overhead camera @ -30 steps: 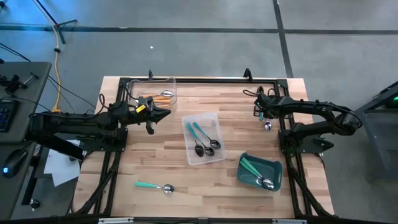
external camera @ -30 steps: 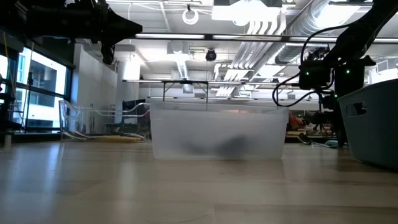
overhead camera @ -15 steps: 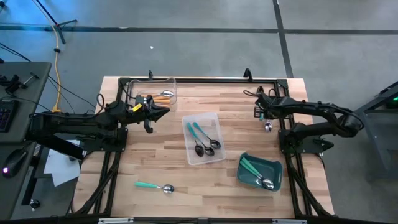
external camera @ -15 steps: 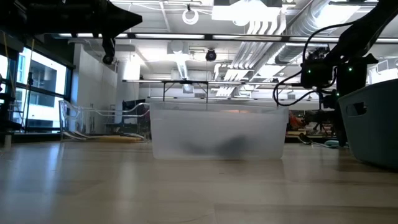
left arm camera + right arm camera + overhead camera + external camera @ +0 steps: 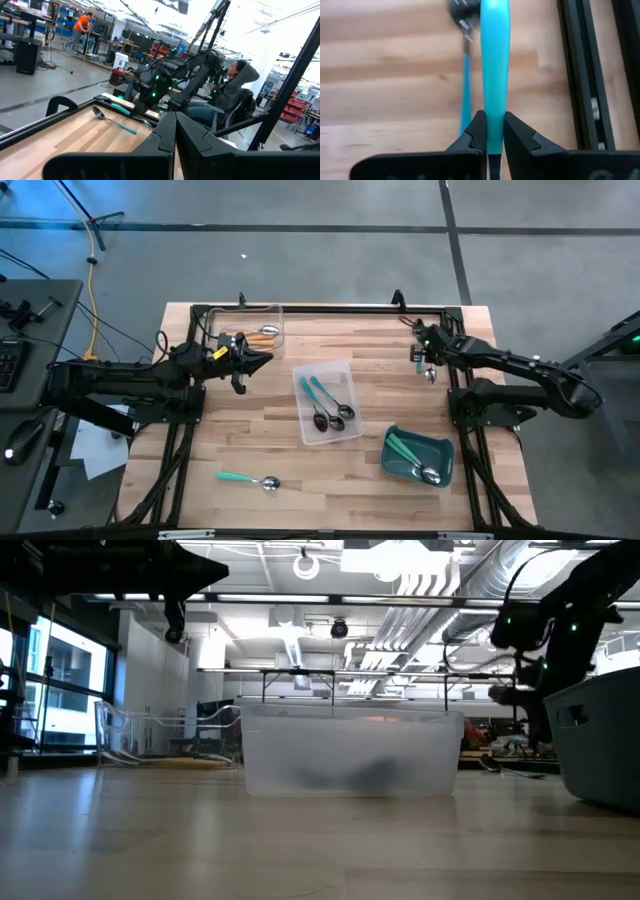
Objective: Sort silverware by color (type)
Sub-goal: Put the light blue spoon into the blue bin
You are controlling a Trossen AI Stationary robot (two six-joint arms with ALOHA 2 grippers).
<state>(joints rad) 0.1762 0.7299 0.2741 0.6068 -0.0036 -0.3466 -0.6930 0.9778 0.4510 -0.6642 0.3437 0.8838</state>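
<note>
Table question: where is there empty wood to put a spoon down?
Bare wood lies between the green spoon and the teal bin, and between the orange-spoon tray and the right pincer. The middle tray area is crowded.

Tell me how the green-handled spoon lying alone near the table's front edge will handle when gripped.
The green-handled spoon probably stays stiff and light: slim handle, small metal bowl. It lies flat on the table, so fingers may slip on the low, smooth handle. The bowl end likely droops if gripped far back.
</note>
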